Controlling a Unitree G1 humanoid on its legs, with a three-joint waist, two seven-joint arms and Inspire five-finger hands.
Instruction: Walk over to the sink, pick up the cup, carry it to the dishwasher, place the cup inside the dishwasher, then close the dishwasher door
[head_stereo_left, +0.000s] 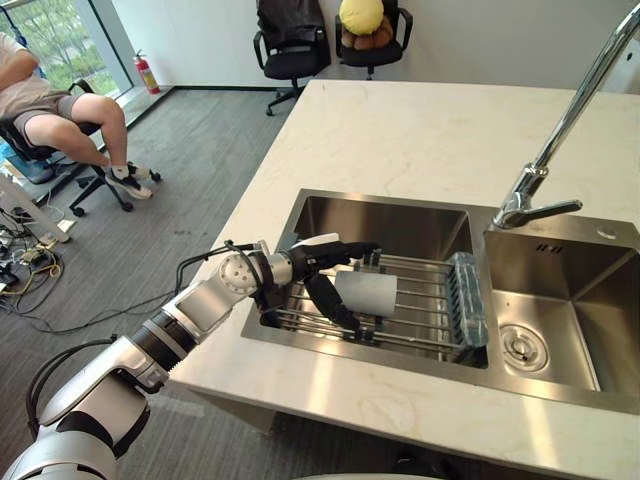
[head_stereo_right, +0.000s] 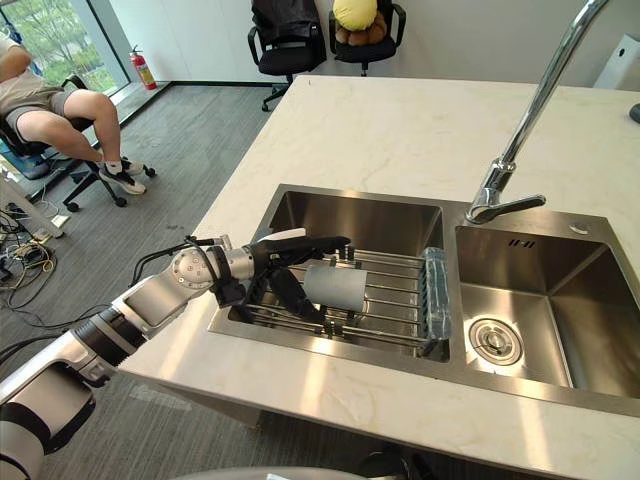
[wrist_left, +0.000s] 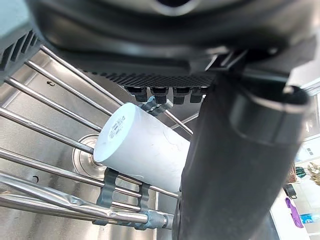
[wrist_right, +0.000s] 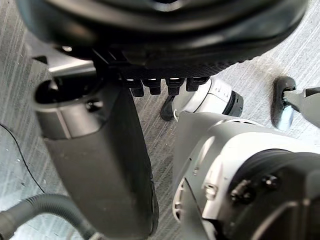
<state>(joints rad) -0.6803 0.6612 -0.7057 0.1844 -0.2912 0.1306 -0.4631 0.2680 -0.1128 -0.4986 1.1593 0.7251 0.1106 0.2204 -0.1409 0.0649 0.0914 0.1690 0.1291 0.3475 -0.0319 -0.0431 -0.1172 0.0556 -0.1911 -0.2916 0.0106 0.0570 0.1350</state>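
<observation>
The cup (head_stereo_left: 365, 293), white and plain, lies on its side on a wire rack (head_stereo_left: 425, 305) that spans the left basin of the sink (head_stereo_left: 380, 198). Its closed base points toward the robot's right. The sink is set in a pale stone counter (head_stereo_left: 430, 130), and the faucet (head_stereo_left: 560, 130) stands behind the divide between the two basins.

The left hand (head_stereo_left: 300, 263) reaches in from the counter's edge and straddles the cup. Its fingers (head_stereo_left: 350, 250) run nearly straight over the far upper side, and the thumb (head_stereo_left: 325, 298) slants down across the near side at the open end. The hand is spread wide and has not closed on anything. In the left wrist view the thumb overlaps the cup's wall, but contact cannot be confirmed.

The right hand (wrist_right: 165, 25) hangs over grey floor, fingers relaxed, holding nothing.
</observation>
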